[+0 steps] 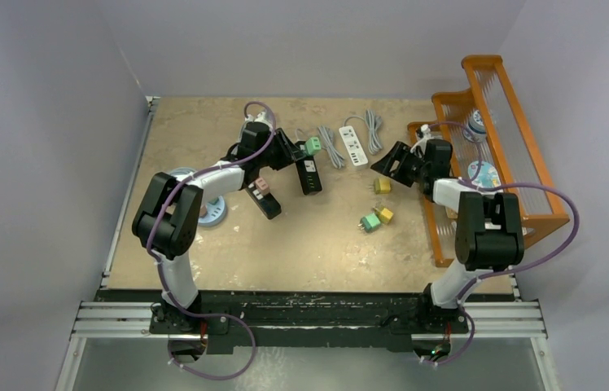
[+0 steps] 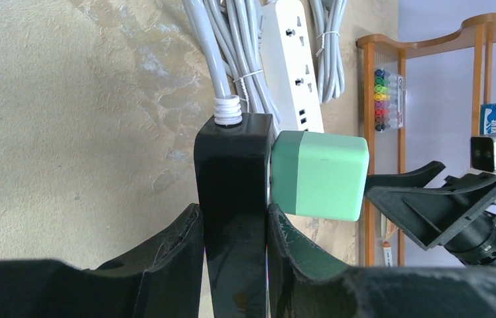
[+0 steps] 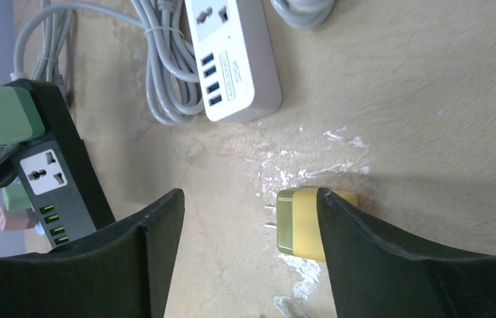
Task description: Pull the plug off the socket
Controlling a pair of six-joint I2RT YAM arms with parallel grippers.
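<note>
While the left pincer (image 2: pixel 234 212) clamps the socket (image 2: pixel 232 159), the green plug (image 2: pixel 321 175) sits alongside.

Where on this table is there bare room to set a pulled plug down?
Widest free patch: the near part of the table, between the arm bases and the loose plugs. The far left corner behind the left gripper is bare too. Crowded: the far middle, with the black power strip, white power strip and cables.
</note>
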